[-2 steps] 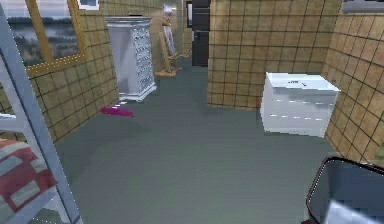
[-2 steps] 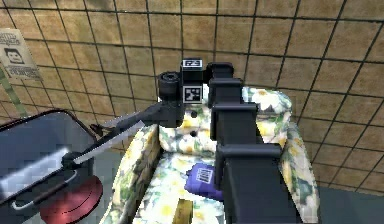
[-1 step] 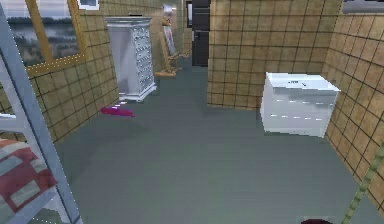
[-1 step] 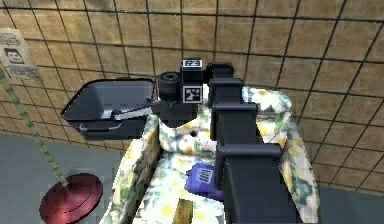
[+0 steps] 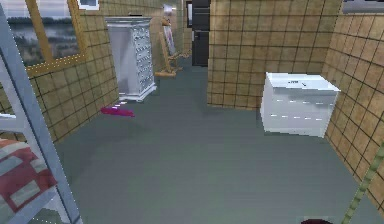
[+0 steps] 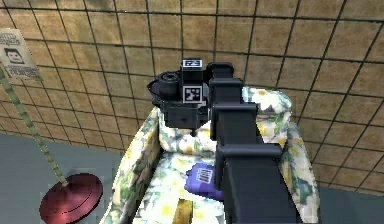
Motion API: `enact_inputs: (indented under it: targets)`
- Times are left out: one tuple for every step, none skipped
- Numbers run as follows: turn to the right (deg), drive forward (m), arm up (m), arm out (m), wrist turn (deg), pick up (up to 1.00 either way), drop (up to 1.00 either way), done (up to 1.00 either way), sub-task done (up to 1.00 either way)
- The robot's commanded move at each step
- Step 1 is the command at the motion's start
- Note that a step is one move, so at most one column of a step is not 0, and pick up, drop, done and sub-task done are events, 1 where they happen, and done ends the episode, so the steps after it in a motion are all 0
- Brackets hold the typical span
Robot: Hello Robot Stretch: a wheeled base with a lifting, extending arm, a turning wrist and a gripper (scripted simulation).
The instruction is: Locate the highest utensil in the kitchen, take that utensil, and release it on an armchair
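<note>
A floral armchair (image 6: 270, 130) in cream, yellow and green stands against a brown tiled wall in the arm side view. The dark arm bar (image 6: 245, 160) rises over its seat. At the bar's far end, the gripper (image 6: 168, 98) hangs in front of the chair's backrest, beside two white marker squares (image 6: 194, 80). I cannot tell whether it holds anything. A small blue-purple thing (image 6: 203, 178) with a white patch lies on the seat, left of the bar. A brownish thing (image 6: 181, 210) lies lower on the seat.
A dark red round base (image 6: 72, 196) with a thin green stem stands on the floor left of the chair. Ahead are a white dresser (image 5: 133, 57), a white cabinet (image 5: 298, 102), a pink thing (image 5: 117, 111) on the grey floor, a dark doorway (image 5: 199, 30), and a metal frame (image 5: 35, 130) at the left.
</note>
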Motion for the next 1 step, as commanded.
enact_inputs:
  targets:
    - [0.0,0.00,-0.38,0.00,0.0,0.00,0.00,0.00,0.00]
